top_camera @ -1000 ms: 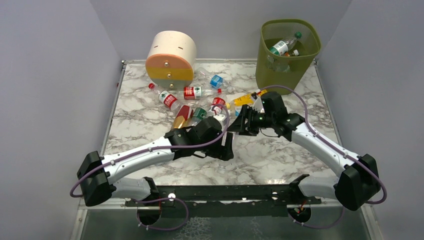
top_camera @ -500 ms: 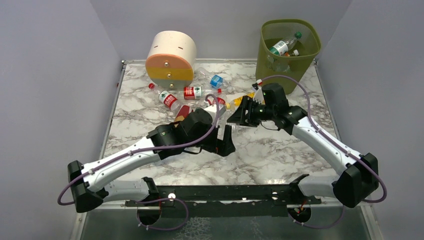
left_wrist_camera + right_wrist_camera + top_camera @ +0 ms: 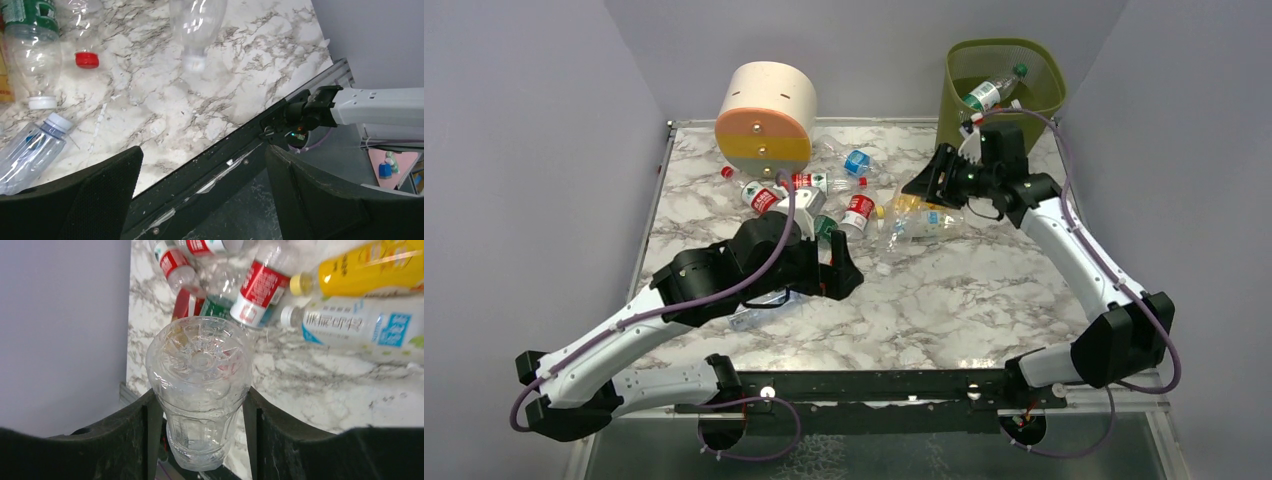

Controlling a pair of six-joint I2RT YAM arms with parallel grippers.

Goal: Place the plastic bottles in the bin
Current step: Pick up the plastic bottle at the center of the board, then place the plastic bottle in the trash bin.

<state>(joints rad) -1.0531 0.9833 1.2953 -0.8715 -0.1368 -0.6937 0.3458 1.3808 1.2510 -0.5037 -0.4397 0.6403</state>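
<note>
Plastic bottles (image 3: 824, 200): most lie on their sides in a loose heap on the table (image 3: 984, 300), a glossy white slab with grey marble veining. The heap sits between the round drawer box (image 3: 766, 115) and the bin (image 3: 951, 105). The box is a drum shape with a cream top and orange and yellow bands on its front, dotted with small knobs.

The bin stands at the far right corner. It is olive-green plastic with mesh-perforated walls and a rounded-square rim. I can see at least 1 green-capped bottle (image 3: 989, 92) leaning inside.

The right claw (image 3: 199, 395) is clenched on a clear bottle (image 3: 200, 365), its 2 black fingers pressing the ribbed sides. The petal-moulded base faces my wrist camera. From above, this claw is just beside the bin's front wall, over the right end of the heap.

Under it lie a yellow bottle (image 3: 370, 265), a white-labelled bottle (image 3: 360, 322) with blue print, and a red-labelled bottle (image 3: 257, 287).

The left claw (image 3: 202, 150) is released, jaws wide with nothing between them, near the table's front edge. A red-capped bottle and a white-capped bottle (image 3: 37, 55), clear and crinkled, lie close by.
</note>
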